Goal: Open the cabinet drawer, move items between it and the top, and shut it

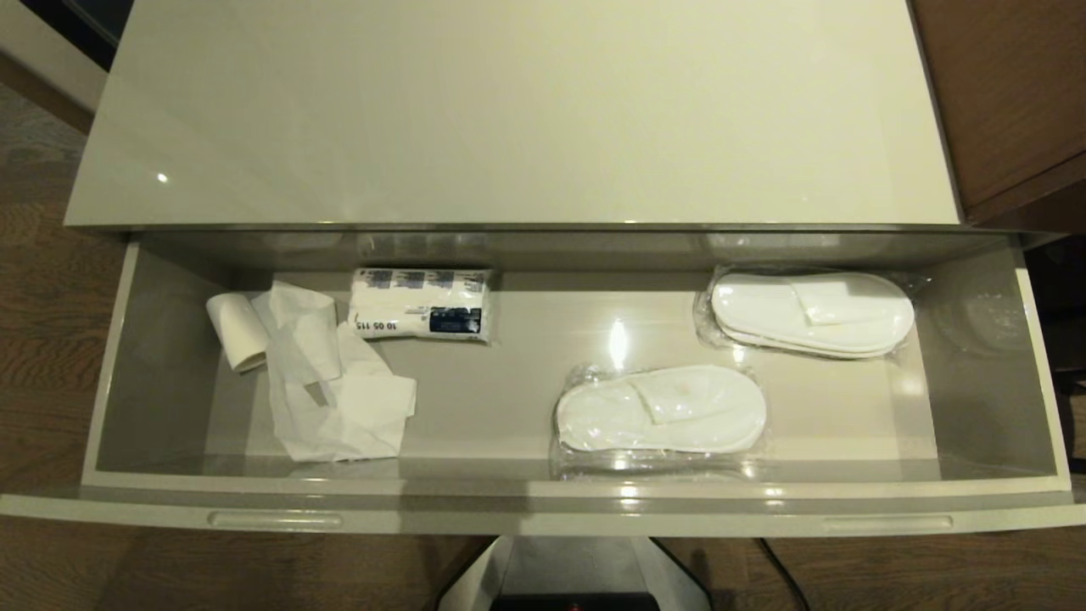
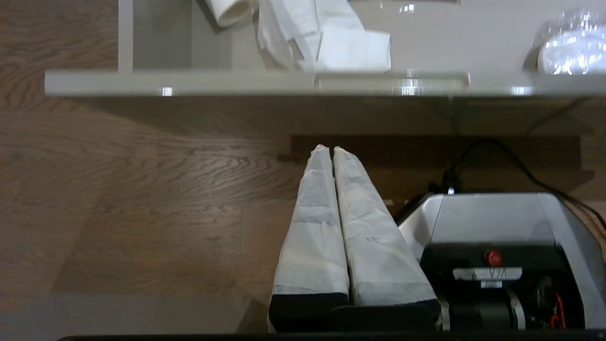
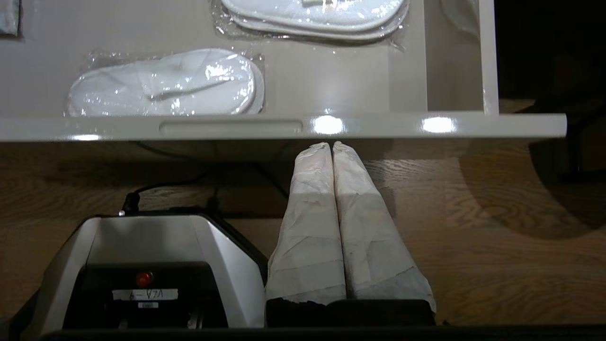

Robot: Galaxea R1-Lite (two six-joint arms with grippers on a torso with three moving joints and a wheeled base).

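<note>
While both grippers (image 2: 329, 150) (image 3: 330, 146) hang clenched and empty, the cabinet drawer (image 1: 543, 501) stands open.

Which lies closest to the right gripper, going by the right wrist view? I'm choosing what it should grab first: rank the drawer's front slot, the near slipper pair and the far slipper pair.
The right gripper is shut, just below the drawer's front edge.
1. Front slot: on the front edge, beside the fingertips.
2. Near slipper pair: just inside the drawer front.
3. Far slipper pair: toward the drawer's back.
</note>
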